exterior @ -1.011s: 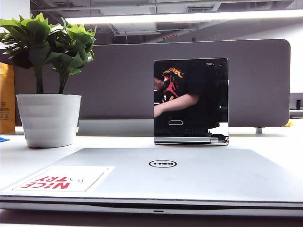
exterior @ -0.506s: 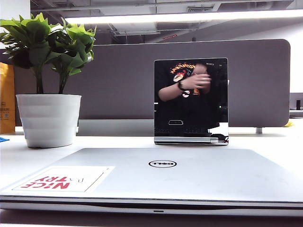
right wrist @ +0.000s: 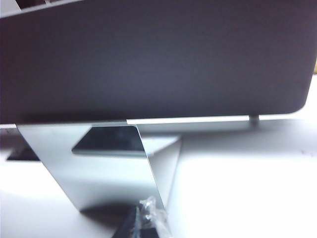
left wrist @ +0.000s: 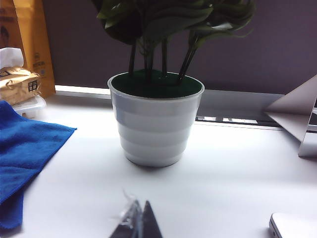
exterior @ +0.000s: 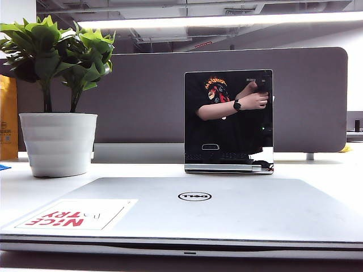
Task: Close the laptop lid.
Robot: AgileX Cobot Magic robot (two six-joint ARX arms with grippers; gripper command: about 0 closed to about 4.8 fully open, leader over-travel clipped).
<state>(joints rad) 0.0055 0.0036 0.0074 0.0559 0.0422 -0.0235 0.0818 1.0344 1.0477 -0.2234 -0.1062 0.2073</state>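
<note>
Only the reflected person in the upright device (exterior: 228, 120) shifts; the laptop lid (exterior: 193, 207) lies shut before it. Left gripper (left wrist: 137, 223), facing the pot (left wrist: 155, 121), and right gripper (right wrist: 146, 220), in front of that device, show jaws pressed together.

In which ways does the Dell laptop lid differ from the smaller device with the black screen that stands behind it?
The laptop lid lies flat and shut, silver outside up; the smaller device stands upright, its glossy black screen facing the camera. The lid is wider and bears a Dell logo and a red-lettered sticker; the device shows only reflections. Both have silver edges and rest on the white table. Neither hand touches them.
</note>
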